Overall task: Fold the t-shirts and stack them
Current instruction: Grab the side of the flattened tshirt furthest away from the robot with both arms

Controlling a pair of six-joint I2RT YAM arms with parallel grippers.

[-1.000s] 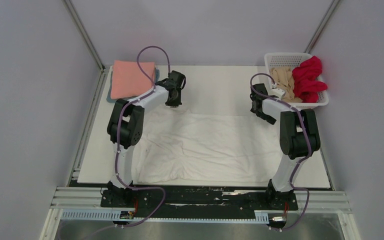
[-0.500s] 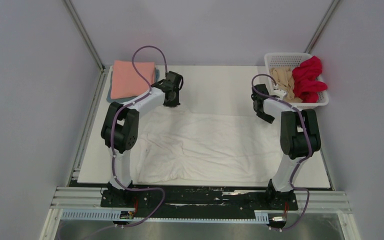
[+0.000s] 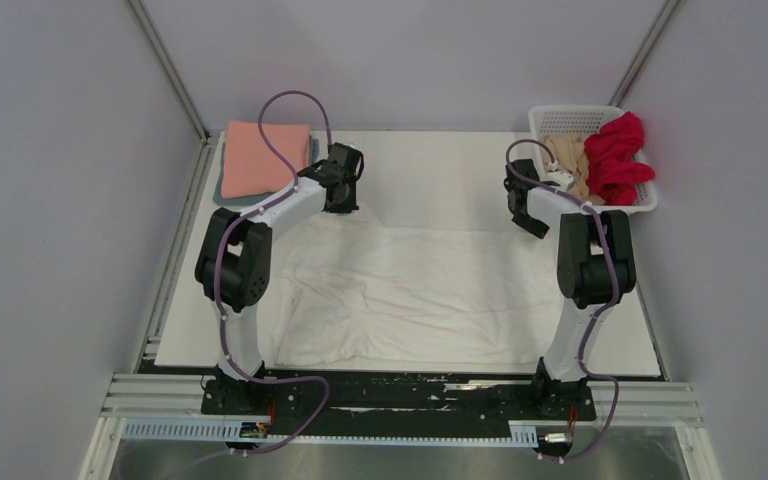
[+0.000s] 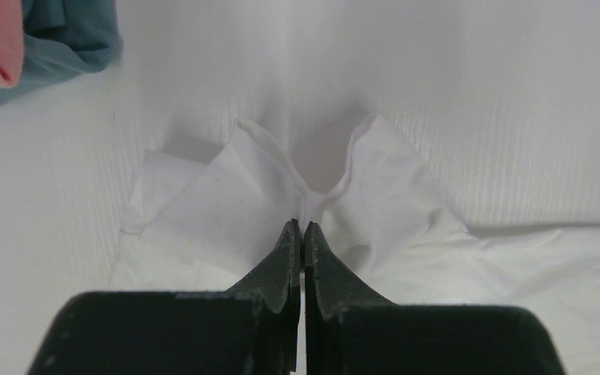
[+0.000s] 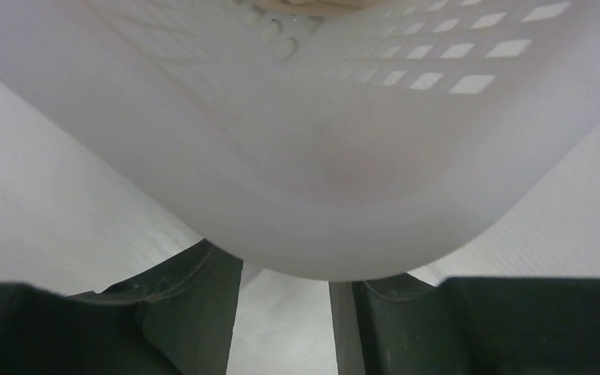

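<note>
Top external view: your white cloth t-shirt (image 3: 420, 290) lies spread flat at frame centre. The white plastic lattice basket (image 3: 560, 120), upper right, holds the crumpled red t-shirt (image 3: 620, 155) and beige t-shirt (image 3: 566, 160). At upper left, the folded salmon pink t-shirt (image 3: 263, 158) rests on the grey-blue t-shirt (image 4: 70, 39). Your left gripper (image 4: 298, 228) pinches the white shirt's far left corner. Your right gripper (image 5: 285, 281), fingers spread, sits close before the basket wall.

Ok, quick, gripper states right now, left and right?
Left gripper: closed, pinching the white t-shirt.
Right gripper: open, holding nothing, close to the basket.
</note>
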